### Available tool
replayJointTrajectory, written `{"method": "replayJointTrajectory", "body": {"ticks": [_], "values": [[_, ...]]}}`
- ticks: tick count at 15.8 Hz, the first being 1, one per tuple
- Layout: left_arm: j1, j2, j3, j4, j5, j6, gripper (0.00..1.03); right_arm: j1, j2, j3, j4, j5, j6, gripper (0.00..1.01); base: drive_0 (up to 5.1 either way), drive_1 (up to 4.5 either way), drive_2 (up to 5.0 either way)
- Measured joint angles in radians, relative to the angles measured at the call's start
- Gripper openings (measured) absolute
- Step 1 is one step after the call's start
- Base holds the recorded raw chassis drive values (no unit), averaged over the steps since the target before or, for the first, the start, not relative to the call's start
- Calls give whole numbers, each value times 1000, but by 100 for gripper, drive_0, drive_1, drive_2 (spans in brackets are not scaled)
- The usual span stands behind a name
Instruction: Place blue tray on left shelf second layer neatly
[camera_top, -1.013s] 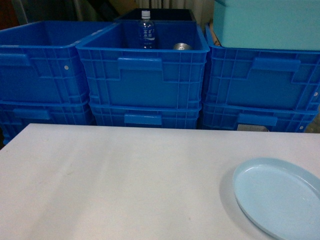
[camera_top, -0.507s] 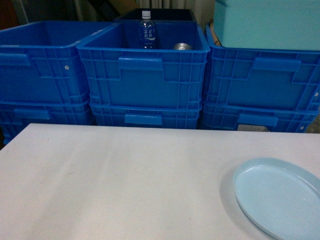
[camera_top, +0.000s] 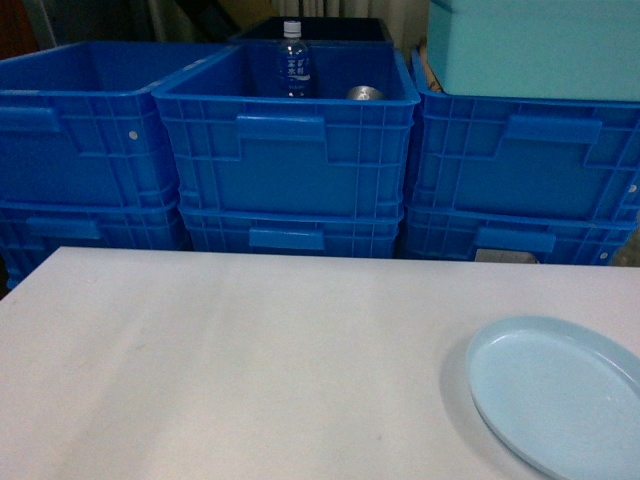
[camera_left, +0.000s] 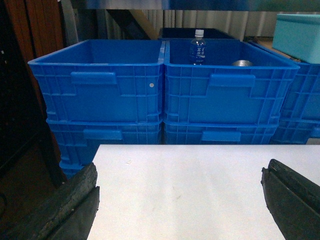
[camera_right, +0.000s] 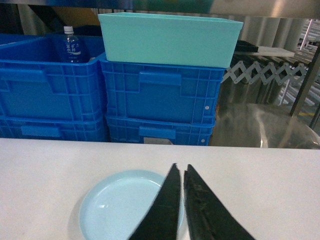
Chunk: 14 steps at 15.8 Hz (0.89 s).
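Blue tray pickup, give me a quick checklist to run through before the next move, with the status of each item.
1. Blue tray lies flat on the white table, nothing in it: ok.
2. Right hand over the tray: ok.
3. Right hand open for a grasp: not ok, its fingers are nearly together.
4. Left hand open and away from the tray: ok.
5. Left shelf second layer in view: cannot tell, only stacked blue crates show.

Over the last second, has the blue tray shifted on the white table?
No. The blue tray keeps its place at the white table's right front corner.
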<state>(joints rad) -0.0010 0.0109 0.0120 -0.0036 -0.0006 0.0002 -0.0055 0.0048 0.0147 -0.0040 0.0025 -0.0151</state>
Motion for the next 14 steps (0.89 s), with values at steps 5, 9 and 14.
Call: {"method": "replayJointTrajectory", "body": {"ticks": [5,9,14], "values": [[0,0,0,0,0,0,98,0,0,0,0,0,0,62,0,0,0],[0,0,0,0,0,0,98,0,0,0,0,0,2,100,0,0,0],[0,0,0,0,0,0,98,0,0,0,0,0,2,98,0,0,0]]}}
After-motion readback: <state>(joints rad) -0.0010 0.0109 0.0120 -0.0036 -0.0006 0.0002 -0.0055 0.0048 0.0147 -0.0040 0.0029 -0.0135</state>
